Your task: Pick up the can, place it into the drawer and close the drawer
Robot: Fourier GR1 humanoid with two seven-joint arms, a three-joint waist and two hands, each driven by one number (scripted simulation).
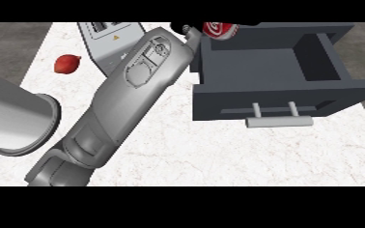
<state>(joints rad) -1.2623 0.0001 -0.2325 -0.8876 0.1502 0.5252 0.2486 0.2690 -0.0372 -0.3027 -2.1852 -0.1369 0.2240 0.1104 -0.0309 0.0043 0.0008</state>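
Note:
A red can (219, 29) shows at the top edge, just over the back left corner of the open dark grey drawer (265, 100). My left hand (187, 28) is shut on the can. Only some black fingers show beside and over it, and the rest is cut off by the picture's edge. The grey forearm (135, 87) runs up from the lower left to the can. The drawer is pulled out, nothing lies inside it, and its light grey bar handle (278, 121) points toward me. My right hand does not show.
A small red fruit (67, 64) lies on the white marble counter at the left. A grey appliance (107, 35) stands at the back, partly behind my forearm. A large grey round vessel (25, 121) sits at the left edge.

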